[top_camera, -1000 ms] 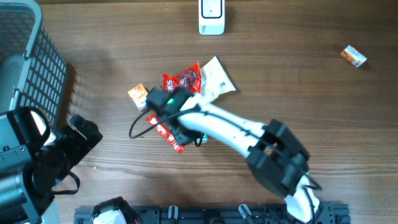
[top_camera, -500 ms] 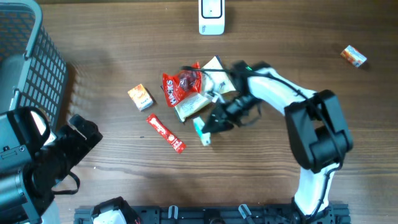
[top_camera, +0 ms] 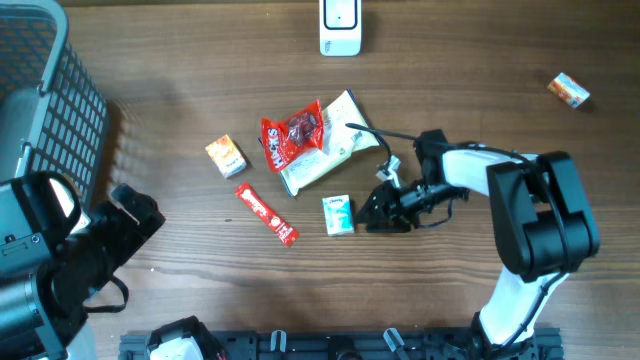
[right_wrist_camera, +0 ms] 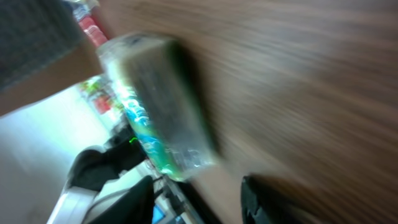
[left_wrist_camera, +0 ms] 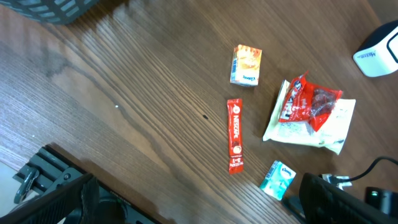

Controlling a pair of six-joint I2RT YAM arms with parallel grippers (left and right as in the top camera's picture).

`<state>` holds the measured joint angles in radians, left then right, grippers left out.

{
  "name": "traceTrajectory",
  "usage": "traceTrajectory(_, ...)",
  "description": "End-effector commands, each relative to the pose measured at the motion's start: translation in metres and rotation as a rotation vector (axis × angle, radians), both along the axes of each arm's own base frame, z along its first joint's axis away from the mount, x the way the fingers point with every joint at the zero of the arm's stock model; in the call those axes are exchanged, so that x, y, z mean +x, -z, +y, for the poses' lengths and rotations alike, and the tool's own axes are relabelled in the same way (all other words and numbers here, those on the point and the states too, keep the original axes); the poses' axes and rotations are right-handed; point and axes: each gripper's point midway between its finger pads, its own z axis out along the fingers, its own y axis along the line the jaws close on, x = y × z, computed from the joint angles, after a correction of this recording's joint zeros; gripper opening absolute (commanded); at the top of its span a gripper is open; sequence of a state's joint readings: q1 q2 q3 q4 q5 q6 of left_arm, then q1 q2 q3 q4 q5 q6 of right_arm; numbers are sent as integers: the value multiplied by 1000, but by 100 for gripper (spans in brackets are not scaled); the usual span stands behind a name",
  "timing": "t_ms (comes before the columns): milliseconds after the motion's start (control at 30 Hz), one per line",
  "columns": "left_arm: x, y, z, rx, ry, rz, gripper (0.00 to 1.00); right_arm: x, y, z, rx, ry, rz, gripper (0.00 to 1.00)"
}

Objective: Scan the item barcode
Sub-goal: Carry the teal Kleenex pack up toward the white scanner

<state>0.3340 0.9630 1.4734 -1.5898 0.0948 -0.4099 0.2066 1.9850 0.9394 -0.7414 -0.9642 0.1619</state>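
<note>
We've got the little teal pack [top_camera: 339, 214] lying flat on the surface [top_camera: 480, 80], just beside the right tool [top_camera: 372, 212]. That one's partly open. Left tool [left_wrist_camera: 196, 202] is wide open.

- The left arm [top_camera: 60, 260] sits folded at the near left, and the left gripper [top_camera: 132, 212] is spread wide.
- The right arm [top_camera: 470, 165] doubles back leftward from its elbow, and the right gripper [top_camera: 372, 212] has its fingers parted.
</note>
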Motion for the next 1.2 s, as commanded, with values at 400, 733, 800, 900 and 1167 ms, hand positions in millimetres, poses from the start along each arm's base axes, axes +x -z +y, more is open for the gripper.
traceTrajectory(400, 0, 0, 3, 2, -21, 1, 100, 32, -16, -30, -324, -111, -217, 86)
traceTrajectory(733, 0, 0, 3, 2, -21, 1, 100, 5, -12, 23, -110, -172, -251, 62)
traceTrajectory(800, 0, 0, 3, 2, -21, 1, 100, 5, -9, 27, -115, -157, -246, 59)
traceTrajectory(900, 0, 0, 3, 2, -21, 1, 100, 5, -5, 31, -122, -135, -238, 55)
traceTrajectory(1167, 0, 0, 3, 2, -21, 1, 100, 9, 3, 34, -129, -69, -230, 45)
